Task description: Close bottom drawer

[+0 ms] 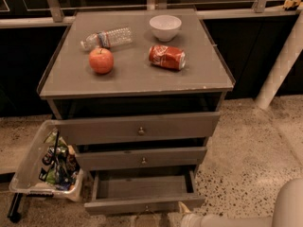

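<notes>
step: partway through the closing push, by my read; the grey-brown wooden bottom drawer (142, 188) is not yet shut
drawer: lowest of three, pulled well out, bare flat tray exposed, slim front panel with its tiny round metal knob (147, 208) facing the camera
gripper: the robot's white gripper (186, 213) sits at the frame's bottom edge, just beside the front panel's right end; contact unclear, and I cannot tell whether it is open or closed
next move: get onto the panel face, nearer the knob than the corner, then push straight in toward the cabinet; an off-centre push could skew the tray
in the way: nothing in the tray or on its travel path
nearby: clear plastic bin of packets (28, 171) close to the drawer's left side, not in the way
on top: red apple (101, 60), dented red soda can (166, 56), white bowl (165, 27), clear plastic bottle (106, 38) lying flat; a hard shove could roll them
</notes>
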Motion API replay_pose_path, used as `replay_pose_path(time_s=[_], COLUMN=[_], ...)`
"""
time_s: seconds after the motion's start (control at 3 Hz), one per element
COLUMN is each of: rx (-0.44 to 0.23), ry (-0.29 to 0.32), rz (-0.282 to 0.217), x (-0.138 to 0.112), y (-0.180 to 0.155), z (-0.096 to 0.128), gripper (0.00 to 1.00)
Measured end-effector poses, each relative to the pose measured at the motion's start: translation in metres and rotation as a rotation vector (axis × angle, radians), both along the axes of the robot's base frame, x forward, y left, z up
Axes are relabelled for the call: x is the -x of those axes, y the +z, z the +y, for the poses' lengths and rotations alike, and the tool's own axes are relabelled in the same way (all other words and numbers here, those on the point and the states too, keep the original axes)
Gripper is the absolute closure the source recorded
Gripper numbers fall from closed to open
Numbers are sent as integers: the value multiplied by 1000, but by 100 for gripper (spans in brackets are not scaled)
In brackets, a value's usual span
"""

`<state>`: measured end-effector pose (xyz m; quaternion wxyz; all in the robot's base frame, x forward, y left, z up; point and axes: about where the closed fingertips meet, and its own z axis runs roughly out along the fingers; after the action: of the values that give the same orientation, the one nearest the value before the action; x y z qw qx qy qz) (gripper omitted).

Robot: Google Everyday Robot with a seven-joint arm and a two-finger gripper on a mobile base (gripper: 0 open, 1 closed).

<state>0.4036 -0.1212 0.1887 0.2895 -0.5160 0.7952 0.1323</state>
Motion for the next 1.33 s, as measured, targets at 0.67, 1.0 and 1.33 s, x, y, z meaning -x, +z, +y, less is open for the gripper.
replay_pose_path(time_s=[0.67, 1.0, 1.33], rx=[12, 52, 113], ry=[-12, -40, -70], rz=[25, 48, 34], x=[2, -17, -61], y=[-7, -22, -32], z=[-1, -12, -28], gripper=[18, 41, 65])
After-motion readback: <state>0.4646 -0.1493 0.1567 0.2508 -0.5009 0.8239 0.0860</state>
